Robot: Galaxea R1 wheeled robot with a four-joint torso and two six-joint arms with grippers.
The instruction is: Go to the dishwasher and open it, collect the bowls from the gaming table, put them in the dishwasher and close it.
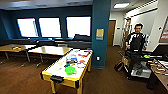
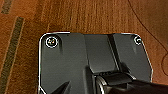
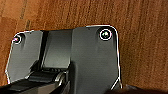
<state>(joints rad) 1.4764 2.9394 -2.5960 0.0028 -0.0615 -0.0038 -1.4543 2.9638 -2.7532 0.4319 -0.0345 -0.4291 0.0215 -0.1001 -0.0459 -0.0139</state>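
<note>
Both grippers' fingers cannot be made out, so whether they are apart or together cannot be told; each wrist view looks down past the robot's dark plate onto brown wood-grain floor (image 2: 82, 17). In the head view that same dark brown floor (image 1: 22, 77) spreads across a lounge with deep blue walls and three bright windows (image 1: 50, 27) along the far side. Nearest the robot stands the gaming table (image 1: 57, 72), long and narrow, white-topped with a yellow edge, its short end toward the camera. On its top lie the bowls (image 1: 70, 70): a large bright green one near the close end, with smaller pieces in teal, white, yellow and orange spread farther along, their exact shapes blurred. Wood-topped tables (image 1: 50, 50) stand behind it to the left, with dark seating along the window wall. A blue pillar (image 1: 100, 32) rises just beyond the table's far right corner. Right of the pillar a corridor runs back to a wooden door (image 1: 111, 32), and a person (image 1: 136, 40) stands there behind a cart (image 1: 140, 67) with gear. Open floor lies on the table's left side and between the table and the cart.
</note>
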